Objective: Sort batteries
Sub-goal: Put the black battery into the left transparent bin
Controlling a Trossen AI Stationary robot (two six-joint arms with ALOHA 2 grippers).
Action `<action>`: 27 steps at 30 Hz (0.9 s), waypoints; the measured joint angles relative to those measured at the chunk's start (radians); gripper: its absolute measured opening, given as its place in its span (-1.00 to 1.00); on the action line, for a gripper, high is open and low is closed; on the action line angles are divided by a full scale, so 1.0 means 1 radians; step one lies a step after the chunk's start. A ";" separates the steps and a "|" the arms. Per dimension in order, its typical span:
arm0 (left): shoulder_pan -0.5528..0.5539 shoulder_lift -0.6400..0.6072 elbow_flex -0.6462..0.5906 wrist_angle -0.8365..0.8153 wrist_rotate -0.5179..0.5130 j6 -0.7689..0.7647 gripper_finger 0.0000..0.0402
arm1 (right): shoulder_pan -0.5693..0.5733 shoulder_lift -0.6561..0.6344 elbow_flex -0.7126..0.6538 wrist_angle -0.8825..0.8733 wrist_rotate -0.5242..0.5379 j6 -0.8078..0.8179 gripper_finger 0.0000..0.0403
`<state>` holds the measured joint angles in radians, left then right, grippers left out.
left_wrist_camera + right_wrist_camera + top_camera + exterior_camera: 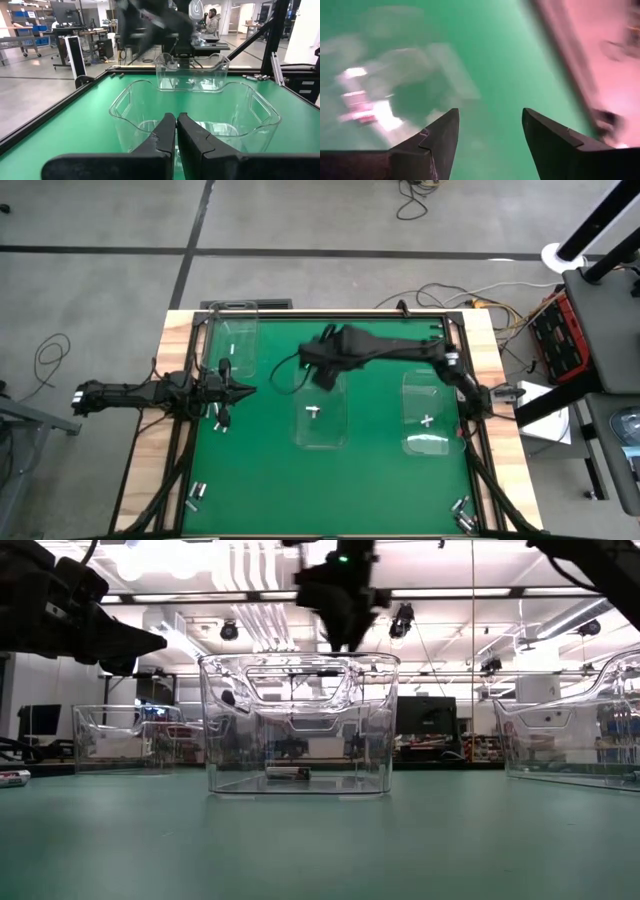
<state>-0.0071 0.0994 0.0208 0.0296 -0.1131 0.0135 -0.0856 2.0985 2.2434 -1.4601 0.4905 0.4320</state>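
Observation:
Three clear bins stand on the green mat: one at the far left (232, 340), one in the middle (320, 412), one at the right (432, 412). A battery lies in the middle bin (313, 412) and in the right bin (428, 420); the far left bin is empty. Loose batteries lie on the mat by my left gripper (222, 420), at the near left (197, 495) and in the near right corner (462, 510). My left gripper (176, 117) is shut and empty, left of the middle bin (195, 120). My right gripper (490, 117) hangs open and empty over the middle bin's far end (345, 635).
A black frame rail (185, 430) borders the mat on all sides, with a wooden margin outside it. Cables run along the far edge (440, 330). Bare mat lies toward the near edge (330, 490). A person stands in the room beyond the table (214, 20).

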 joint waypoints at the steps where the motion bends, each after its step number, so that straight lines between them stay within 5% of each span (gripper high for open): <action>1: 0.000 0.000 0.000 0.000 0.000 0.000 -1.00 | -0.017 -0.022 -0.014 -0.015 0.044 0.025 0.07; 5: 0.000 0.001 0.000 0.000 0.000 0.000 -1.00 | -0.102 -0.125 -0.102 -0.074 0.137 0.096 0.14; 15: 0.000 0.001 0.000 0.000 0.000 0.000 -1.00 | -0.366 -0.351 -0.495 -0.071 0.140 0.206 0.28; 27: 0.000 0.002 0.000 0.000 0.000 0.000 -1.00 | -0.542 -0.406 -0.810 -0.040 0.138 0.198 0.20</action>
<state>-0.0069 0.1009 0.0211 0.0296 -0.1131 0.0135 -0.6274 1.6925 1.4339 -1.4998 0.6281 0.6304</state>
